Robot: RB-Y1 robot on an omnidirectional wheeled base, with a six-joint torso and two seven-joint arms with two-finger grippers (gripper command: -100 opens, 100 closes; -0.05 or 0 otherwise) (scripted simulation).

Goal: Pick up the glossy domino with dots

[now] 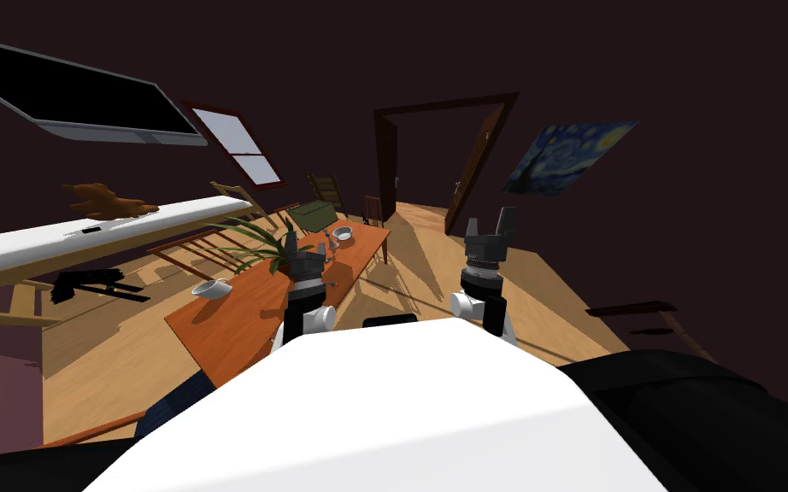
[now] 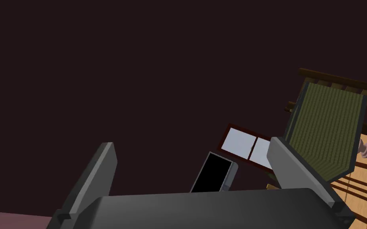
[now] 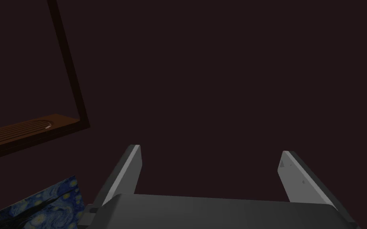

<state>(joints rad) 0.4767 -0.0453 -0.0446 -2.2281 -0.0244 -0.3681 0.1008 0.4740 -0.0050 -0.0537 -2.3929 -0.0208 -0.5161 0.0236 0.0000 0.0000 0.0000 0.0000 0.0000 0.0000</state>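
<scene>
Domino too small to make out on the orange table [image 1: 238, 329] left of centre; left gripper [image 2: 190, 143] and right gripper [image 3: 210, 150] gape wide

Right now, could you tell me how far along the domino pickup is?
Nothing looks done. In hand: the left gripper and right gripper are open and empty near the orange table. Remaining: spotting the domino, which I cannot make out, reaching and grasping it.
</scene>
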